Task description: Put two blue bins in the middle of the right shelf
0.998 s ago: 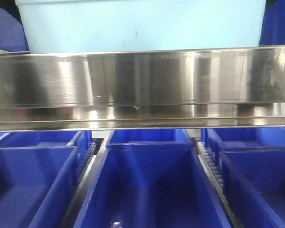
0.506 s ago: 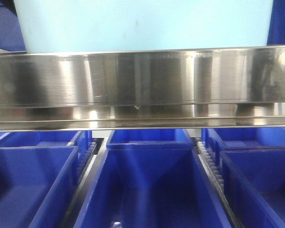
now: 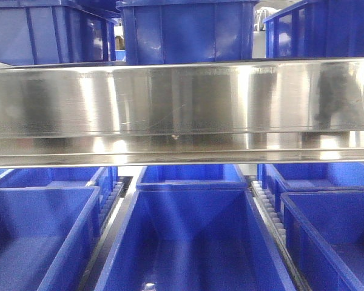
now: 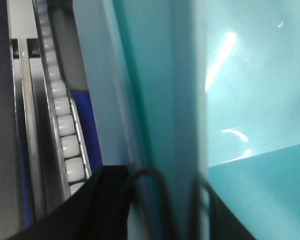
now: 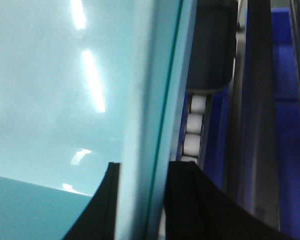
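Pale-blue bin now gone from above shelf rail

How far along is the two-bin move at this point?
Done: nothing confirmed; the front view shows only dark blue bins around the steel shelf rail. In hand: one pale blue bin, its walls clamped by the left gripper and right gripper. Left: setting it on the right shelf's middle level, then the other one, unseen here.

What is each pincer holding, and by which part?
The pale blue bin: left pincer and right pincer each clamp one of its side walls.
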